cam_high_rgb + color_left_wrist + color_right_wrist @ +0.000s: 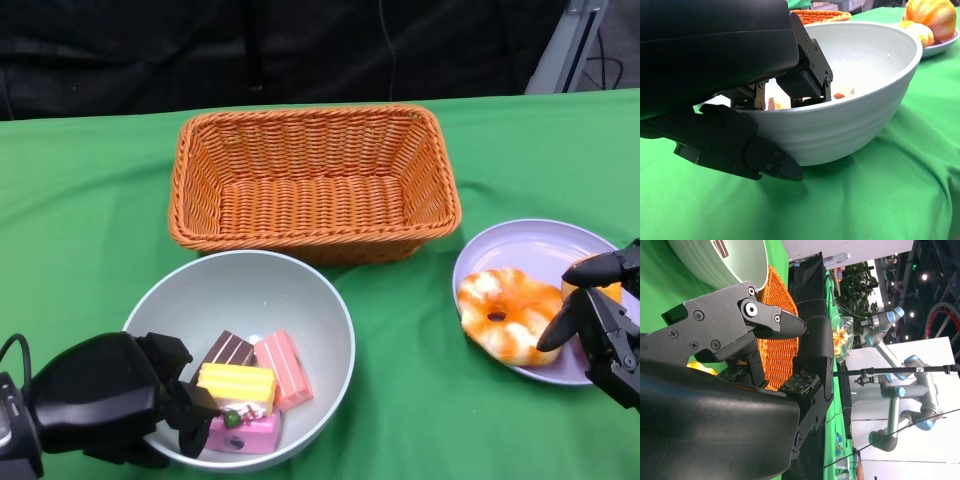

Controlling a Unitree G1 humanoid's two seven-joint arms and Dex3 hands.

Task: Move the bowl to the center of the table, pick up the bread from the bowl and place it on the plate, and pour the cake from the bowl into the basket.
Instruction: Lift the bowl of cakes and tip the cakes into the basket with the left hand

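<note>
Bowl [245,290]: smooth, matte, pale grey-green, round, faintly ridged on its outer wall in the left wrist view. It sits at 7 o'clock on the green cloth-covered table [80,210], just in front of the basket. The left hand [150,400] grips its rim at 8 o'clock, fingers [807,82] hooked inside the wall and a thumb pressed against the outside.

Cake [250,390]: several glossy blocks in the bowl's near half, brown, pink, yellow and magenta. The magenta piece is partly covered by the fingers.

Basket [315,180]: orange woven wicker, rectangular with flared sides, at 12 o'clock.

Plate [540,250]: smooth lilac disc at 3 o'clock, its right part cut off by the frame edge and the right hand [600,310].

Bread [508,312]: ring-shaped, glazed orange and white, lying on the plate. The right hand's fingers are nearly closed, well above the table, grasping nothing. A small yellow-orange item behind that hand is too hidden to identify.
</note>
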